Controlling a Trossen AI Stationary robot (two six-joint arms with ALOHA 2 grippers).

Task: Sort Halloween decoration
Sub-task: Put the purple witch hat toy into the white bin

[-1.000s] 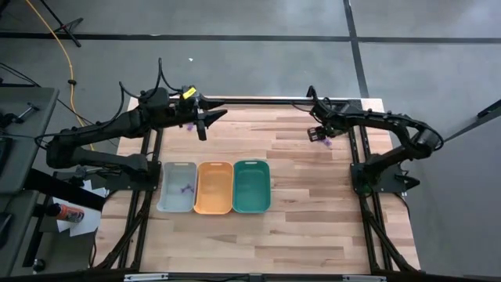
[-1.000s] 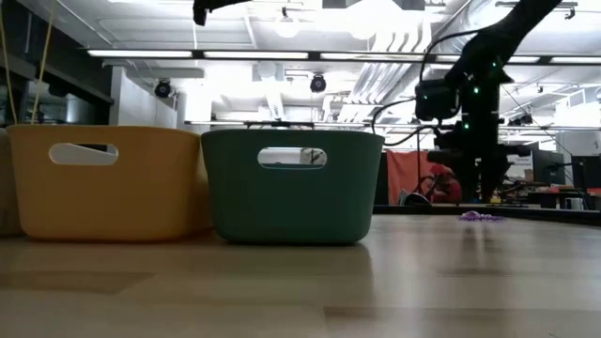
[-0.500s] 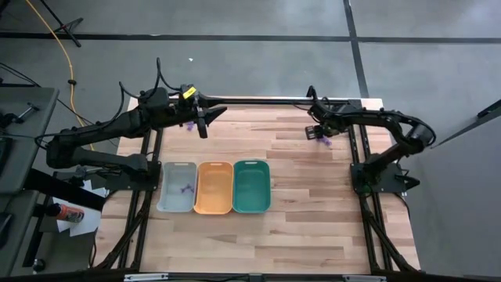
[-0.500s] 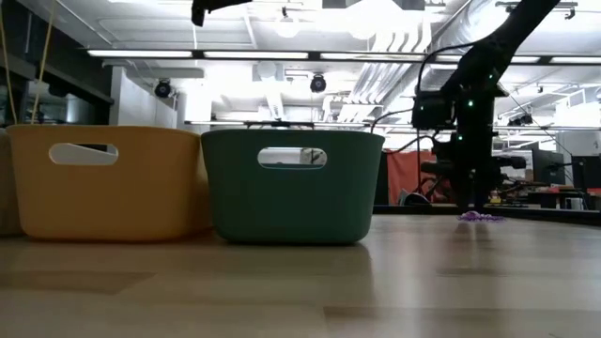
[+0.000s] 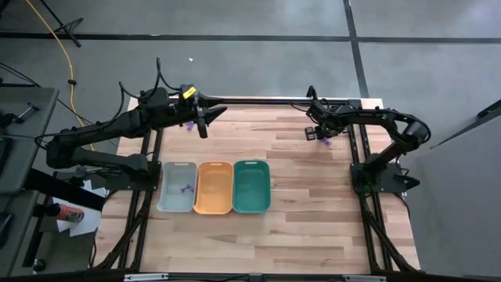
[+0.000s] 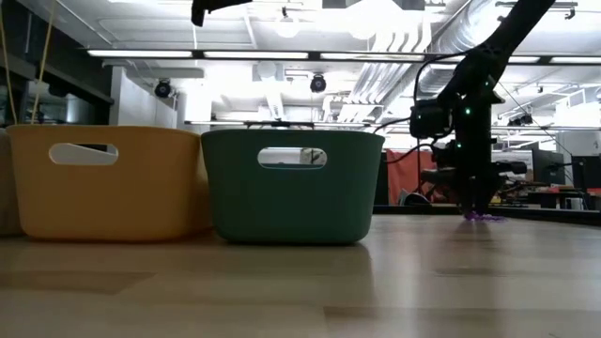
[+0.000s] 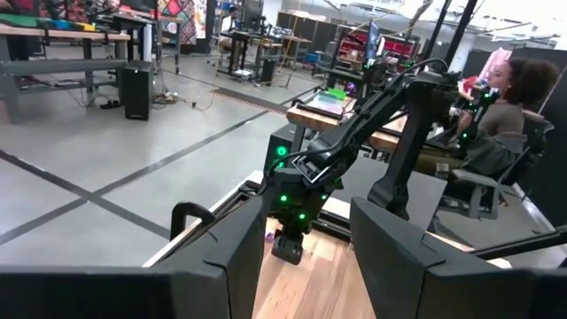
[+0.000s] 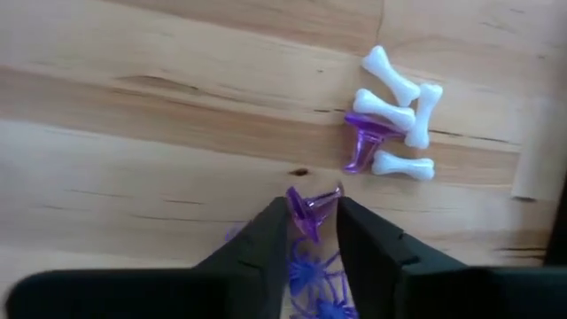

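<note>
Beside purple piece [image 8: 312, 209]: white bones [image 8: 395, 112].

Purple pieces [image 8: 312, 209] and white bones [image 8: 391, 74] lie clustered together.

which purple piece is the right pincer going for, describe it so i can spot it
On the wooden table, at the far right corner, the right pincer is down on a pile of decorations. Its target is the purple funnel-shaped piece between its fingertips; another purple piece lies apart among white bones.
</note>
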